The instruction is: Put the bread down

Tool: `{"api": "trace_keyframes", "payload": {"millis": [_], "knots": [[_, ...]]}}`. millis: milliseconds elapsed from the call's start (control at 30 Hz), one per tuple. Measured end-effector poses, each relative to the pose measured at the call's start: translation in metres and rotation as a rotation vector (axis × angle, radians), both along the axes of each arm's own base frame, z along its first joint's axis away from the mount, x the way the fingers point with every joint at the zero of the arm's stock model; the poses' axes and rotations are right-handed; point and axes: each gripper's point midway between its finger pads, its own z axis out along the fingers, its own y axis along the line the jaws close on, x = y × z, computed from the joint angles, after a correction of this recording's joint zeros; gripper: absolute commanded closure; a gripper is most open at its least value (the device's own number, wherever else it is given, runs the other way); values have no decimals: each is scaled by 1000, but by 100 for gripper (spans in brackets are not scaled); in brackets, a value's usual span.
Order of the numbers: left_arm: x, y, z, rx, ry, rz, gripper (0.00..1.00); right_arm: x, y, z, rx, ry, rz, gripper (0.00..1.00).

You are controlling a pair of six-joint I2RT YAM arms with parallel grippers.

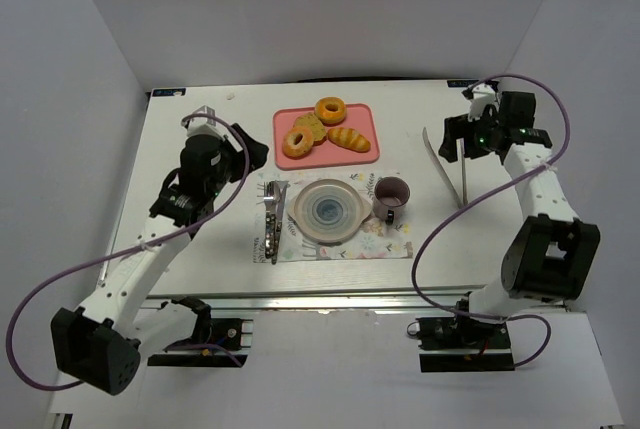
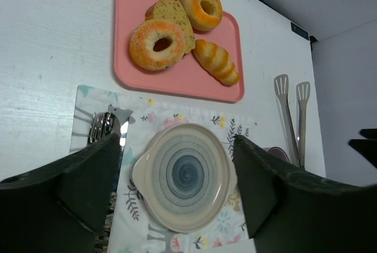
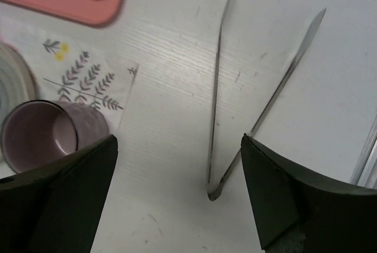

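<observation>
1. nearest the arm bases, a ceramic plate (image 2: 184, 173) is lying empty on the floral placemat (image 1: 390, 244). i am judging it to be where the bread is going.
2. your left gripper (image 2: 177, 141) is hovering to the left of that plate, fingers spread wide and carrying nothing. it is clear of the landing spot, so you are better off keeping it aside before the delivery.
3. just right of the plate, a purple mug (image 3: 41, 135) is standing upright at the placemat's edge. be routing any carry clear of its rim.
4. further right, the metal tongs (image 3: 217, 88) are lying on bare table. their blades are spread in a v with the hinge toward you, and they are pinching nothing.
5. your right gripper (image 3: 178, 147) is hanging above the tongs, fingers spread wide and empty. be lowering straight down and straddling both blades midway, so that closing squeezes them evenly.
6. farthest off, the bread (image 2: 216, 62) is lying on the right side of the pink tray (image 2: 138, 5). it is just beside the toast slice (image 2: 174, 14) and a sugared doughnut (image 2: 156, 43).
7. be approaching the bread from its open right side and gripping across its short width.
</observation>
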Motion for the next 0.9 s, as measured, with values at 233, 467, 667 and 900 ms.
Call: {"api": "trace_keyframes", "payload": {"millis": [233, 467, 667, 900], "knots": [[-24, 9, -15, -45, 16, 27, 17, -3, -17, -69, -70, 200, -42, 11], [-37, 20, -21, -63, 26, 71, 15, -1, -35, -113, -141, 312, -95, 11], [-41, 25, -22, -82, 25, 105, 15, -7, -45, -150, -183, 414, -136, 14], [-40, 25, -29, -75, 49, 112, 15, 12, -49, -165, -175, 427, -184, 22]]}}
